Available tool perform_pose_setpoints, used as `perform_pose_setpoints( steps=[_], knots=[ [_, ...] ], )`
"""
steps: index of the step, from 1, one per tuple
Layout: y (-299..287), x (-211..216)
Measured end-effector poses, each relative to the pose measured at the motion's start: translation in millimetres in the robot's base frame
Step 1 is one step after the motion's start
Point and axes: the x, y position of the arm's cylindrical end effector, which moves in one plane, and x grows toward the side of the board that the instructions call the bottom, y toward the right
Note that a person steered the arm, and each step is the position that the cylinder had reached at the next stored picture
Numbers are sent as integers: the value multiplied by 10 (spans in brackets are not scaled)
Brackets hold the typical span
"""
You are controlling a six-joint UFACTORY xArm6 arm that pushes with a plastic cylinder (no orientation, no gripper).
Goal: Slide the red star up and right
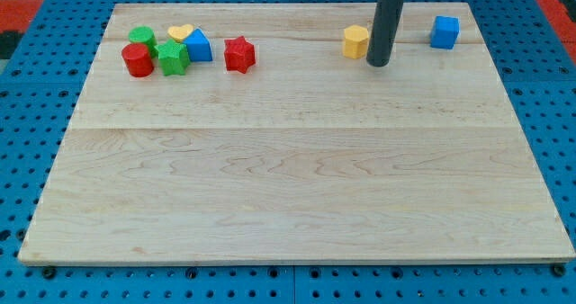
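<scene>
No jaws — bare rod; my tip (378, 64) beside yellow block (356, 41), far from red star (238, 54) — approach its lower-left, push diagonally.

The bench (297, 187) is pale wood with visible grain and a smooth satin finish. Around the bench lies blue perforated board (36, 88). My tool's rod (387, 21) looks matt dark. The red star (239, 54) looks matt, plastic-like.

Rod (387, 16) cut off by view's top, green block (141, 37) partly hidden behind red cylinder (137, 61), yellow heart (181, 33) partly covered.
</scene>
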Motion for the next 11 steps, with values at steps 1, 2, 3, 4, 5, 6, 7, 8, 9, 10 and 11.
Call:
perform_pose_setpoints(
  steps=[1,2,3,4,5,6,7,8,9,10,11],
  knots=[
    [4,-283],
    [35,-566],
    [19,-98],
    [-641,126],
    [-1295,-31],
    [-1562,74],
    [-1876,325],
    [-1927,28],
    [-1611,-380],
    [-1660,-258],
    [-2226,-266]
  ],
)
